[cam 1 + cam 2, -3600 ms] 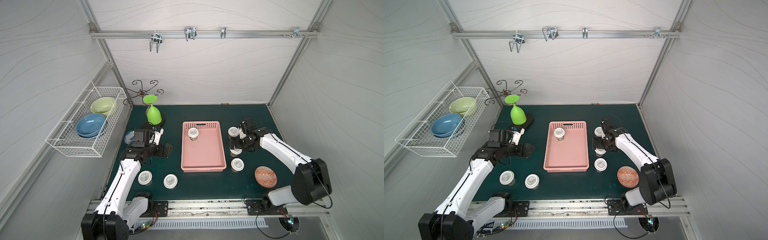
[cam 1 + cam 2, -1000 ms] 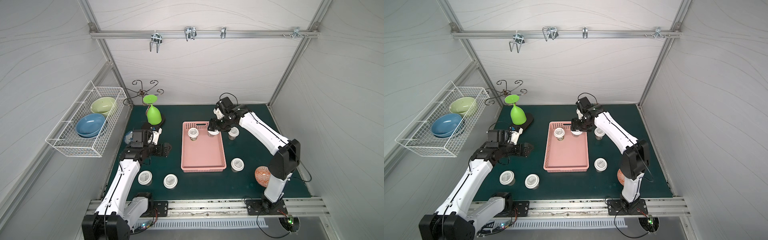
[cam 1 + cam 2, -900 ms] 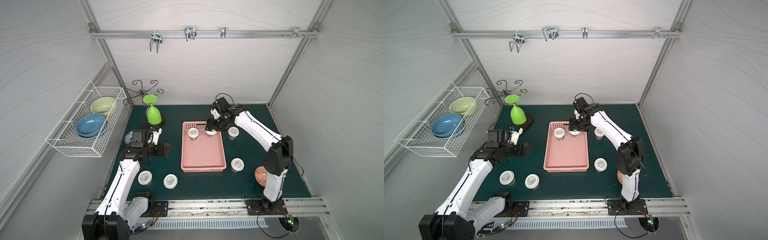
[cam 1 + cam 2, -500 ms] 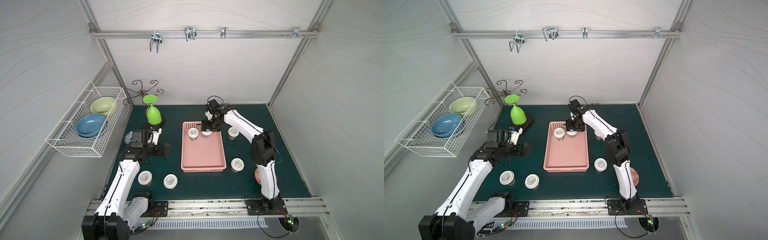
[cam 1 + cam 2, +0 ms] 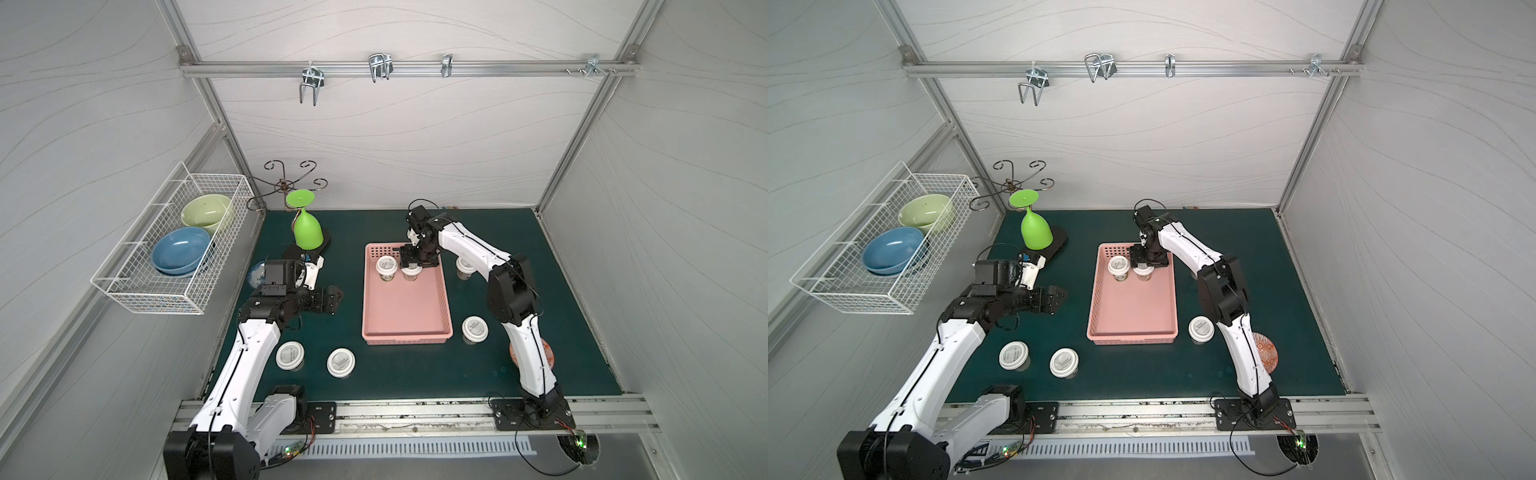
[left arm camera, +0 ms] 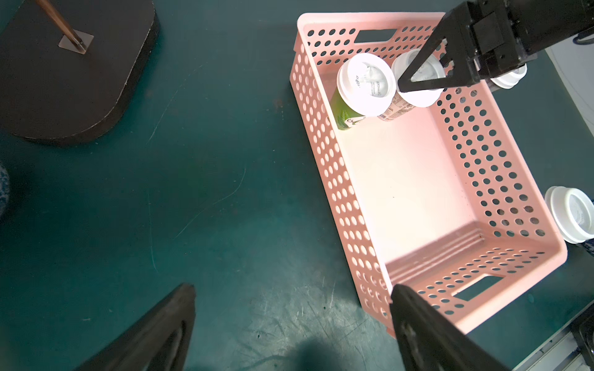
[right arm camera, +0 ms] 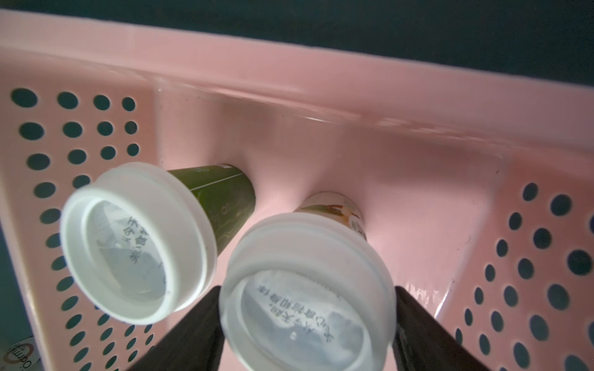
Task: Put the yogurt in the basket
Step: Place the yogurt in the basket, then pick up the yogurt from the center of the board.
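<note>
The pink basket lies mid-table in both top views. Two white-lidded yogurt cups stand at its far end. The green-sided cup stands free. The cup beside it rests on the basket floor. My right gripper is shut on its lid, one finger against each side with no gap showing. My left gripper hovers open and empty over the green mat, left of the basket.
Several more yogurt cups stand on the mat, near the front left and right of the basket. A green goblet sits upturned at the back left. A white wire basket holds bowls. An orange plate lies behind the right arm.
My right arm carried a yogurt cup from right of the basket to its far end and set it down beside the first cup. The left arm has stayed put.
</note>
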`<state>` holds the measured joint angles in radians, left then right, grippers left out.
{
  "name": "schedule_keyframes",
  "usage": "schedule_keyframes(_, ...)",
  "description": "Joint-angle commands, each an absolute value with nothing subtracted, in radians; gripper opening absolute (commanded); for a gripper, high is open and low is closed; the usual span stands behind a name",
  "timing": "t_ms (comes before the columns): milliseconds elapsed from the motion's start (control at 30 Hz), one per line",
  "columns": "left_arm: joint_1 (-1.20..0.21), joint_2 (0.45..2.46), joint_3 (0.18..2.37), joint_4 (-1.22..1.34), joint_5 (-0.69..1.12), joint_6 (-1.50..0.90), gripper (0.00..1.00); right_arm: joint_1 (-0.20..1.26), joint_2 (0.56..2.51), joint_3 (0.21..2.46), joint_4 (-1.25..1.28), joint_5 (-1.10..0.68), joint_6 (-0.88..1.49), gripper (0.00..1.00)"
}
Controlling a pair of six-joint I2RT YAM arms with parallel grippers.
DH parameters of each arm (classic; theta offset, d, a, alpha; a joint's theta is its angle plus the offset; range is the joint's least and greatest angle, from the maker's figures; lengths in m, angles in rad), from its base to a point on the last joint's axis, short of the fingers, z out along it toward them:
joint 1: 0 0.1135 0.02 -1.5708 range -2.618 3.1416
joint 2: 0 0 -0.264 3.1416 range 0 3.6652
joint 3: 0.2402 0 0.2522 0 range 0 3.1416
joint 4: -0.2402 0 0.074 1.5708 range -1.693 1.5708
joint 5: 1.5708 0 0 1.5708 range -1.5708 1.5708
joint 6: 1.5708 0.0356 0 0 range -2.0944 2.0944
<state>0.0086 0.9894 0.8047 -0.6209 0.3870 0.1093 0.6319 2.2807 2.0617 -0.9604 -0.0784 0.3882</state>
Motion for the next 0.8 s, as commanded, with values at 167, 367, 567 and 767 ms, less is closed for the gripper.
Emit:
schedule_keyframes(167, 0.015, 0.965, 0.835, -0.640, 0.469, 0.198, 0.98, 0.638, 2.191, 2.032, -0.985, -0.053, 0.370, 0.90)
schedule_keyframes(367, 0.011, 0.972, 0.891, -0.757, 0.549, 0.292, 0.98, 0.638, 2.059, 1.953, -0.984, -0.034, 0.366, 0.93)
schedule_keyframes(567, -0.001, 0.973, 0.949, -0.928, 0.631, 0.434, 0.99, 0.632, 1.911, 1.845, -0.975, -0.014, 0.353, 0.98)
schedule_keyframes(767, -0.020, 0.951, 0.964, -1.077, 0.652, 0.585, 0.99, 0.615, 1.761, 1.737, -0.968, 0.008, 0.339, 0.99)
